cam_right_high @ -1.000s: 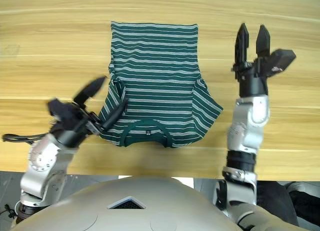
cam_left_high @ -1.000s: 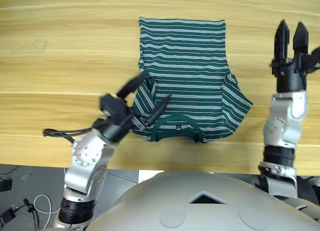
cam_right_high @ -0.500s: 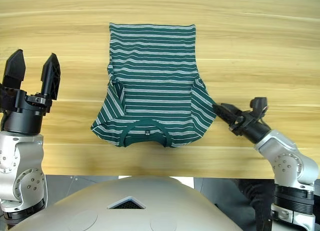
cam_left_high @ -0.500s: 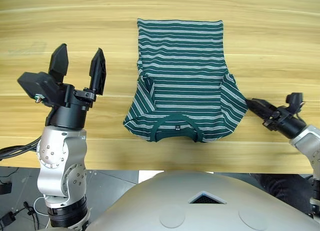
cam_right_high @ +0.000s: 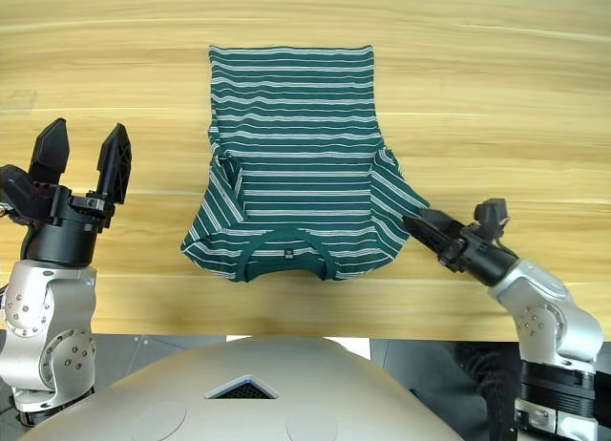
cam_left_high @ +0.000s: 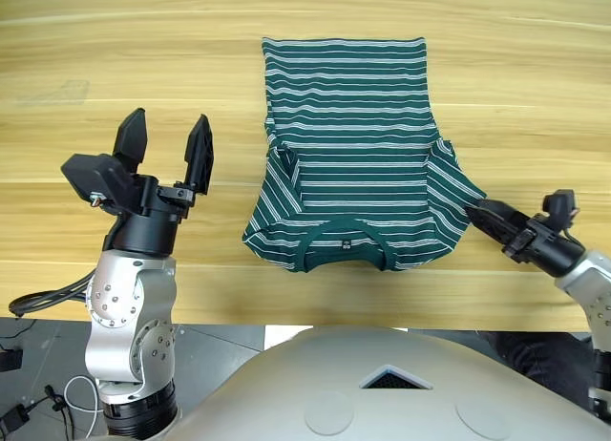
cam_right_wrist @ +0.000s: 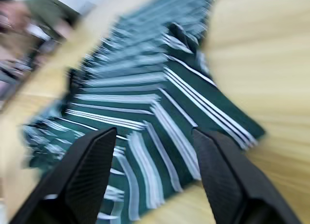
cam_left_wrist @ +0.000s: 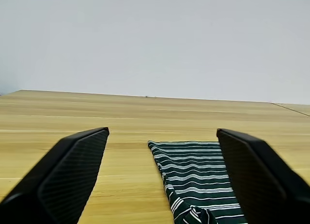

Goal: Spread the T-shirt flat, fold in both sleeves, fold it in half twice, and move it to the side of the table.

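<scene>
A dark green T-shirt (cam_left_high: 348, 145) with white stripes lies in the middle of the wooden table (cam_left_high: 115, 69), collar toward me. Its left sleeve sticks out to the lower left. Its right sleeve (cam_left_high: 456, 188) sticks out to the side. My left gripper (cam_left_high: 168, 136) is held level and open, left of the shirt and clear of it, with nothing between its fingers. My right gripper (cam_left_high: 480, 212) lies low over the table, open, with its fingertips at the edge of the right sleeve (cam_right_wrist: 193, 122). The left wrist view looks past the open fingers (cam_left_wrist: 68, 175) at the shirt's far hem (cam_left_wrist: 193, 161).
The table's front edge (cam_left_high: 286, 322) runs just below the collar. Bare wood stretches wide on both sides of the shirt and beyond it. Cables lie on the floor (cam_left_high: 38, 384) at the lower left.
My left gripper has moved left from over the left sleeve and now points level, left of the shirt. My right gripper has come down from high up to the right sleeve's edge.
</scene>
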